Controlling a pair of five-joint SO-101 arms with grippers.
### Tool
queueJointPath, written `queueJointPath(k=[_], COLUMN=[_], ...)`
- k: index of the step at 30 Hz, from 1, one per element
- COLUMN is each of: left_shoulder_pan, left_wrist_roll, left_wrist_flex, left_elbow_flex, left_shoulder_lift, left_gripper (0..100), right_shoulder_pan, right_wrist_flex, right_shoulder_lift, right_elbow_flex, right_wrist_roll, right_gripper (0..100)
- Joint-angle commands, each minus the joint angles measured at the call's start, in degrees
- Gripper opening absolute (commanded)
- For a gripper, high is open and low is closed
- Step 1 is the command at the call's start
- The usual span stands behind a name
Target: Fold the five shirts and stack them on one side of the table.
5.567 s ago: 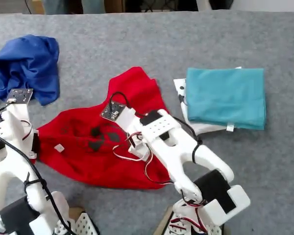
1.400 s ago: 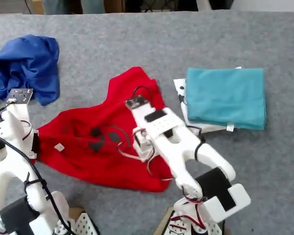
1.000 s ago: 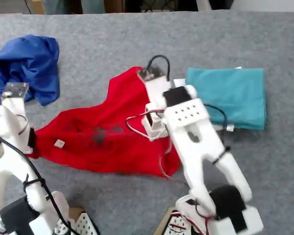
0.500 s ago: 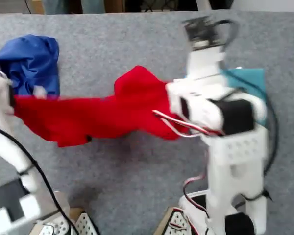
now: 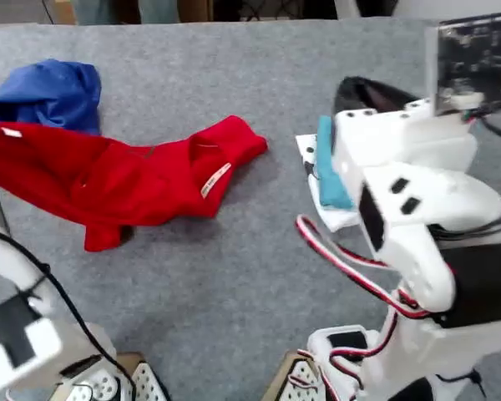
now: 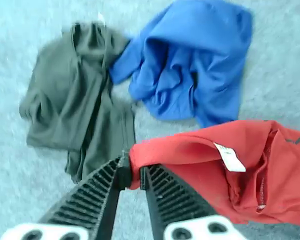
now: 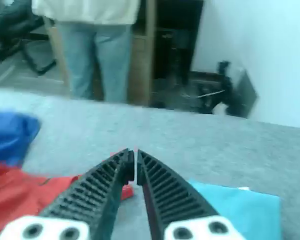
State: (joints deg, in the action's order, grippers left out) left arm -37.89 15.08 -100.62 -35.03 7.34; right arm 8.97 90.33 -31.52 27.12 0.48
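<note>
Red shirt, soft knit, drawn into a long creased band over the grey felt table. One hem is pinched in the left gripper, with a white label beside it. A crumpled blue shirt and a dark olive shirt lie near. The right gripper, ribbed fingers pressed together, is held above the table. Its arm hides most of the folded teal shirt.

1. red shirt: red with a black print; white label.
2. blue shirt: solid royal blue, no print seen.
3. dark shirt: olive-grey, plain.
4. teal shirt: solid turquoise.
5. white shirt: white, small black marks at one edge.
6. table: mottled grey felt.
</note>
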Motion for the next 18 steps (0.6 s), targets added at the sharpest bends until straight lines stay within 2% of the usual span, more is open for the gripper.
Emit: queueJointPath(k=[1, 6, 12, 14, 18], left_shoulder_pan=[0.4, -1.45, -5.85, -6.9, -8.75], left_wrist_roll=[-0.53, -0.44, -0.35, 1.58, 4.57], left_wrist_flex=[-0.35, 0.09, 8.88, 11.69, 15.82], left_elbow_flex=[6.99, 23.87, 43.38, 49.63, 58.24], left_shoulder_lift=[5.71, 7.03, 7.47, 7.47, 7.56], left_gripper=[3, 3, 3, 3, 3], right_shoulder_pan=[6.59, 19.25, 26.9, 27.87, 30.86], right_wrist_flex=[1.67, -0.97, -20.92, -28.48, -39.03], right_shoulder_lift=[-0.48, -0.4, -0.4, 0.22, 6.64], right_elbow_flex=[-5.93, -28.26, -55.78, -61.93, -67.74], right_wrist_roll=[0.09, 0.18, 0.53, 0.53, 0.62], right_gripper=[1.5, 3.6, 25.3, 25.6, 19.4])
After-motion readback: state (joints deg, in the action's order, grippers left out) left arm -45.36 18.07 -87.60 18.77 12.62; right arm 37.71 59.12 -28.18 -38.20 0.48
